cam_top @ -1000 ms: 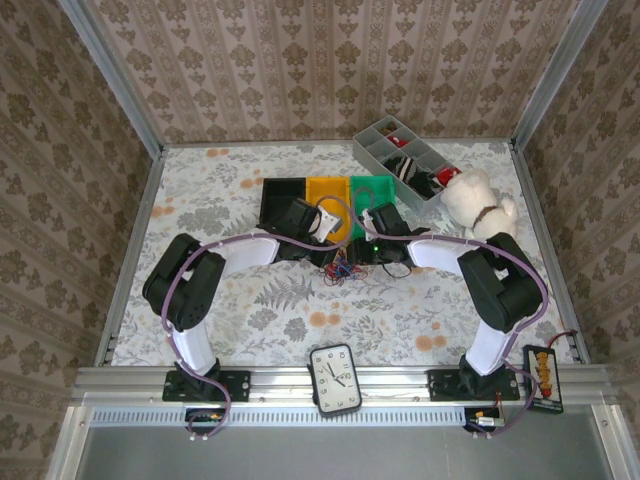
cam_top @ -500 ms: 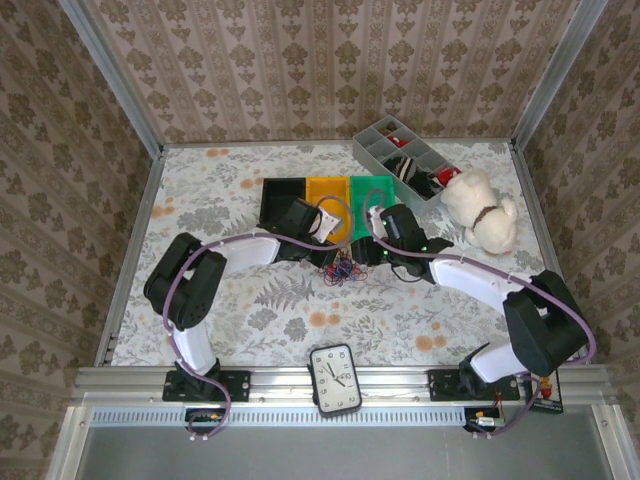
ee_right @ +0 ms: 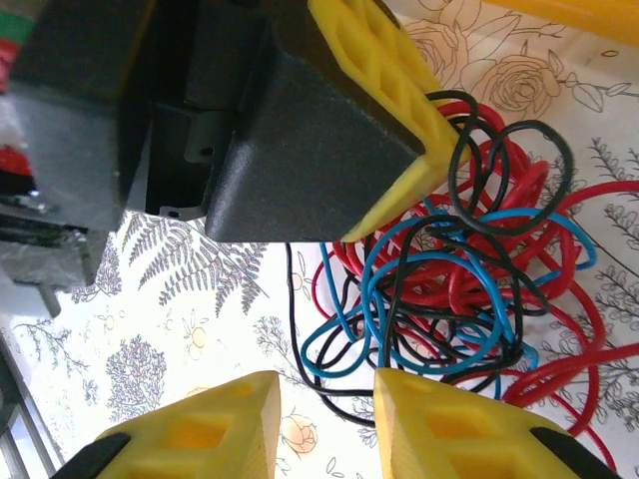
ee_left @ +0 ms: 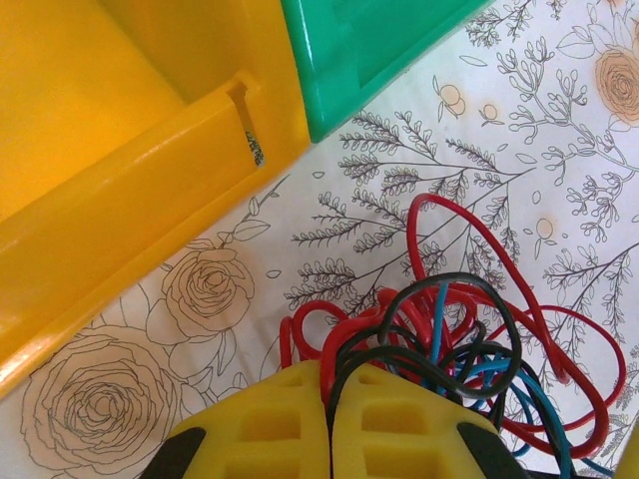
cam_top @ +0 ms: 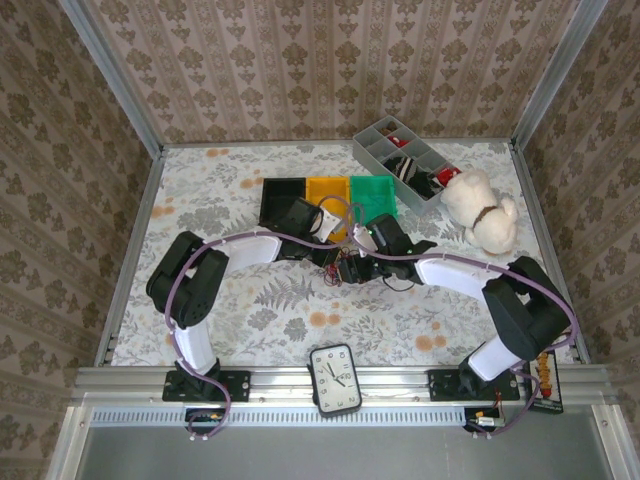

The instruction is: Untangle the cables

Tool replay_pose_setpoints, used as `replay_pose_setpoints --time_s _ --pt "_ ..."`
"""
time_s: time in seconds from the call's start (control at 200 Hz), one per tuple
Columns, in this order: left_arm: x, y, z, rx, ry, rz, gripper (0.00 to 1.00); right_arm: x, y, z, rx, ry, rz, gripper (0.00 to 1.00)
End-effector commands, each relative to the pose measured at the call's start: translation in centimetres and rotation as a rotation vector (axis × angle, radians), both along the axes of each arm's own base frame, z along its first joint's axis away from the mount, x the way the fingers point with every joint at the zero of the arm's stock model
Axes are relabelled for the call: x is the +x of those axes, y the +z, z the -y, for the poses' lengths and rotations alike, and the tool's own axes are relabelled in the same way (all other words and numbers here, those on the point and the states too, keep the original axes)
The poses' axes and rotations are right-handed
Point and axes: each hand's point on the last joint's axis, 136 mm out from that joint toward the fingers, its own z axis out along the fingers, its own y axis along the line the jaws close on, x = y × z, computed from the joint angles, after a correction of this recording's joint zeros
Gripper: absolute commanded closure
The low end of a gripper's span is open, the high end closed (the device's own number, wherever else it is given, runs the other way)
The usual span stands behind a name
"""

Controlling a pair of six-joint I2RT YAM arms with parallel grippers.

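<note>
Cables point(ee_right: 449, 279): one loopy knot of red, blue & black wire. It lies on the table point(cam_top: 250, 310) just in front of the yellow bin point(ee_left: 120, 150) and green bin point(ee_left: 369, 50), btwn the two grippers.

Left gripper point(ee_left: 327, 384) is clamped tight w/ a black strand pinched in the seam of its pads. The rest of the bunch spills out ahead of it and to one side.

Right gripper point(ee_right: 324, 394) has its fingers part-way apart w/ nothing clamped. A black strand & blue loops lie right at the mouth of the gap, and the bulk of the knot is straight ahead of the tips. The two come at the heap from opposite sides, v. close; the left pad hangs just over the wires in the right wrist view.

Key relation: the knot has no real long axis, it's approx a round heap. The loose blue & black loops sit on the right gripper's side, nearest it. So that arm looks best placed to take a strand while the left acts as anchor. Pull prob. needs to go away from the left pads, low along the table.

Materials:
- Wires are thin, w/ smooth glossy insulation. They look springy and hold their curl, so they're likely to slip & drag neighbours along.
- Pads are yellow w/ recessed cells, prob. rubbery.
- Bins are hard shiny plastic.
- Table cover is a matte floral print.
</note>
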Motion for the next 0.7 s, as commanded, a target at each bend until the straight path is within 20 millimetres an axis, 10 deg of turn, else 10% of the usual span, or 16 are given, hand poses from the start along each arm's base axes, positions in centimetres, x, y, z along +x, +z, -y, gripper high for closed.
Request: replay_pose_setpoints --time_s 0.0,0.695 --pt "-0.2 0.2 0.5 -0.002 -0.029 -0.005 1.0 0.9 1.0 -1.0 0.032 0.015 0.024 0.69" --pt "-0.6 0.1 0.8 -0.009 -0.05 -0.006 1.0 2.1 -2.4 -0.1 -0.118 -0.013 0.011 0.6"
